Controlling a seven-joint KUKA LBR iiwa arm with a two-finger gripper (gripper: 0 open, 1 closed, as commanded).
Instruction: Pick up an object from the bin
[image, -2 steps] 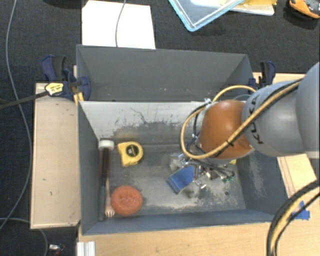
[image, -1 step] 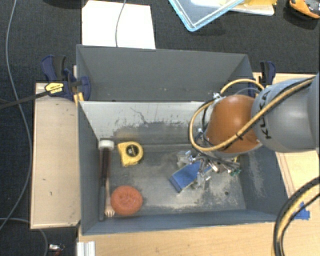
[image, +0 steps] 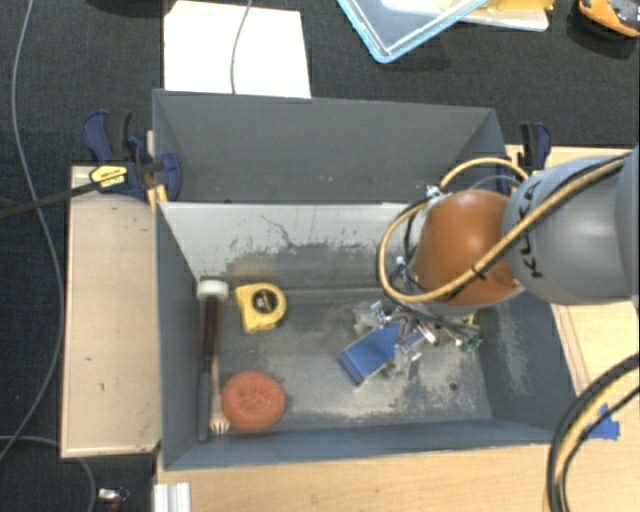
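Over the grey bin (image: 300, 140) the arm (image: 575, 240) angles down, gripper (image: 402, 342) at a blue piece (image: 366, 356), closure unclear.

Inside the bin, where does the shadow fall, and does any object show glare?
Camera view: the far wall of the bin looks evenly lit. A faint shadow of the arm darkens the floor around the gripper and the blue flat thing. Camera view: the arm's orange cover carries a soft sheen. The yellow tape measure and the reddish disc show no strong glare.
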